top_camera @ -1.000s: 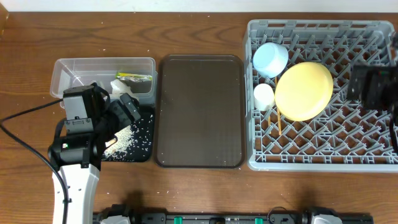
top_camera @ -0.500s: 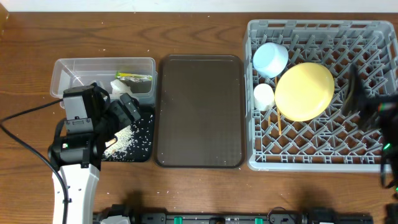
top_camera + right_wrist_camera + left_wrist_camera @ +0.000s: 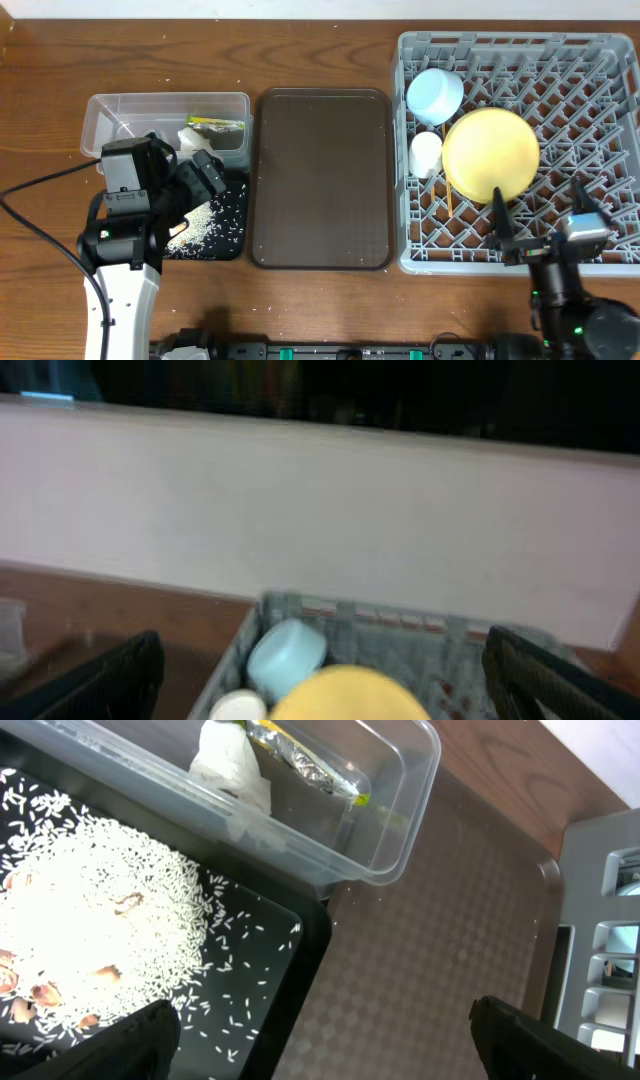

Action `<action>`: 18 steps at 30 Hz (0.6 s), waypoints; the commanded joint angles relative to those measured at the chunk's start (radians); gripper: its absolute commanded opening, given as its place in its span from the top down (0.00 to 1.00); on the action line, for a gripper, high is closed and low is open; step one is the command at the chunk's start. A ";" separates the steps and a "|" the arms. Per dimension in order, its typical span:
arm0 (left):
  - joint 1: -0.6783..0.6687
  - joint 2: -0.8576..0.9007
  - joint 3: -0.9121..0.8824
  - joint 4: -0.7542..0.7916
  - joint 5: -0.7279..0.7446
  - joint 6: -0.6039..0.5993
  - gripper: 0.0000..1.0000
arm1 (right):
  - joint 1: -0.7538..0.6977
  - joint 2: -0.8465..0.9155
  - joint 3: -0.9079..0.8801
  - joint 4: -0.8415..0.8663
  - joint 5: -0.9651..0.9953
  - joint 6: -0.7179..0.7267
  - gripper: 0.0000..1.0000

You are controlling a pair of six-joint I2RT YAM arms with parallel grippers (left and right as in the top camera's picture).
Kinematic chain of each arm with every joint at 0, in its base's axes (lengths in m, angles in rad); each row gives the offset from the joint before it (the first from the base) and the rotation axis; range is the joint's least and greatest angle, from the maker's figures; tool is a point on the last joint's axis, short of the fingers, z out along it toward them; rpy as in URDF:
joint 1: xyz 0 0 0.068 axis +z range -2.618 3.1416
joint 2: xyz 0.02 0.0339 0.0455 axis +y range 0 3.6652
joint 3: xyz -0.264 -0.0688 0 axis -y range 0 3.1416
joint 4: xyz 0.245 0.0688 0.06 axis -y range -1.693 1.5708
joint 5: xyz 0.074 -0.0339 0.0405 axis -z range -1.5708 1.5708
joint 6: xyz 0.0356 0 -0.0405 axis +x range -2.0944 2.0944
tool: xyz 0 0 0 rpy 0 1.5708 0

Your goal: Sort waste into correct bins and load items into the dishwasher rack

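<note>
Wood table (image 3: 320, 50), white wall (image 3: 300, 510).
Yellow plate (image 3: 490, 150) sits in grey rack (image 3: 600, 100) at right; left pincer (image 3: 320, 1030) and right pincer (image 3: 320, 660) gape, empty.

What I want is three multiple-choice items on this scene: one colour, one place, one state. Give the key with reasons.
1. The bowl in the rack is: A red; B light blue; C black.
2. The crumpled tissue lies: A in the rack; B in the clear tub; C in the bowl.
3. The left hand is: A open, holding nothing; B shut on the tissue; C shut on the bowl.
Key: 1 B, the overhead view shows it pale blue; 2 B, the left wrist view shows it behind the tub's wall; 3 A, its fingers stand wide apart with nothing between them.
</note>
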State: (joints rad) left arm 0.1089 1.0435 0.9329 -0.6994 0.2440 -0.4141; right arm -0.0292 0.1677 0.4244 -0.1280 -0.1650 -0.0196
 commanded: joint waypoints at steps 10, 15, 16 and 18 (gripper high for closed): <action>0.004 0.001 0.021 0.000 -0.002 0.013 0.04 | 0.032 -0.163 -0.355 0.207 -0.024 0.139 0.01; 0.004 0.001 0.021 0.000 -0.002 0.013 0.04 | 0.048 -0.163 -0.420 0.175 -0.018 0.137 0.01; 0.004 0.001 0.021 0.000 -0.002 0.013 0.04 | 0.052 -0.163 -0.419 0.143 -0.018 0.134 0.01; 0.004 0.001 0.021 0.000 -0.002 0.013 0.04 | 0.059 -0.163 -0.419 0.089 -0.019 0.111 0.01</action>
State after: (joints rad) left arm 0.1089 1.0435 0.9329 -0.6994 0.2440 -0.4141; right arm 0.0109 0.0120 0.0097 -0.0093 -0.1833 0.0990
